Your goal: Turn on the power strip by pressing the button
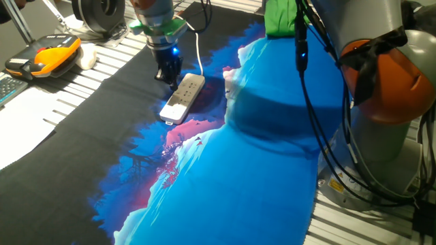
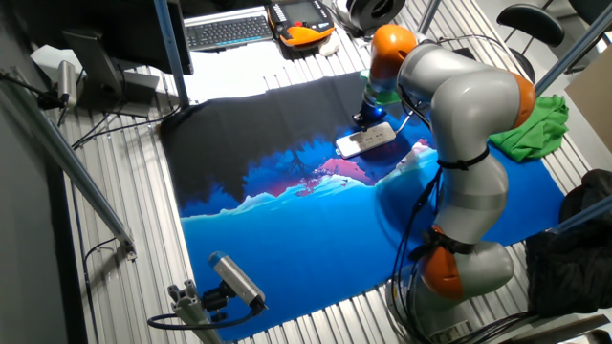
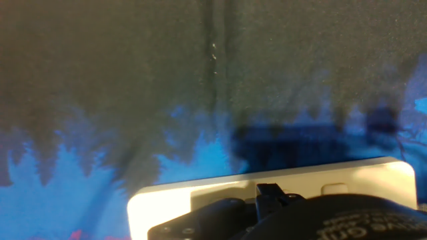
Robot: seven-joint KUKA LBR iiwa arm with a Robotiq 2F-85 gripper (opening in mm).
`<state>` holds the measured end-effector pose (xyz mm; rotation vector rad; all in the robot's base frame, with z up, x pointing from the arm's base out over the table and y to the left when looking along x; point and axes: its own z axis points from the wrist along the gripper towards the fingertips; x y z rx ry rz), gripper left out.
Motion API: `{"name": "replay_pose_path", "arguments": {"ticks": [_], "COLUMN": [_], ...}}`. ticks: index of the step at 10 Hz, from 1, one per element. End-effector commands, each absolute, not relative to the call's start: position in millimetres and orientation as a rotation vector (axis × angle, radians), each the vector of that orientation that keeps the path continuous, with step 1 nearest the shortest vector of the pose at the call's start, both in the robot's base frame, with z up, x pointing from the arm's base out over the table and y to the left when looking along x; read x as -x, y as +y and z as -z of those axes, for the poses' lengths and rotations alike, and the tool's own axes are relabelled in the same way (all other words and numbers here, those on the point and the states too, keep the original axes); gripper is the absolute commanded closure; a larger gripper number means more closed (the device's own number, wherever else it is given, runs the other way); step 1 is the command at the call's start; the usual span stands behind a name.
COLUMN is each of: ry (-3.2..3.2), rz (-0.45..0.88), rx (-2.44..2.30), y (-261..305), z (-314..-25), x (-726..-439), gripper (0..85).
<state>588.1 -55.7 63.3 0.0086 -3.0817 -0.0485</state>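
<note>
Where black fingers (image 1: pixel 167 76) descend, slim white power strip (image 1: pixel 182 98) lies.

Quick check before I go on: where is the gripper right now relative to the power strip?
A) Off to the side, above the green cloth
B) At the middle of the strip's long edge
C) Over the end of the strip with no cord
B. In one fixed view the gripper stands at the middle of the power strip's long edge.
</note>
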Motion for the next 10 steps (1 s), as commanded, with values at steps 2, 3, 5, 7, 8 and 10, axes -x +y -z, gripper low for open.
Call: {"name": "replay_pose_path", "arguments": {"ticks": [2, 3, 5, 7, 8, 10], "ry": [-3.082, -3.080, -3.080, -3.079, -3.079, -3.085], "rz": [0.054, 0.044, 0.046, 0.060, 0.058, 0.051], "rx": [-0.011, -0.016, -0.025, -0.032, -0.027, -0.018], "y": [-57, -57, -61, -64, -62, -58], "z": [-60, -59, -56, -53, -51, -46], "x": [-587, -587, -585, -584, -584, -581], "gripper": [85.0, 85.0, 85.0, 85.0, 85.0, 85.0]}}
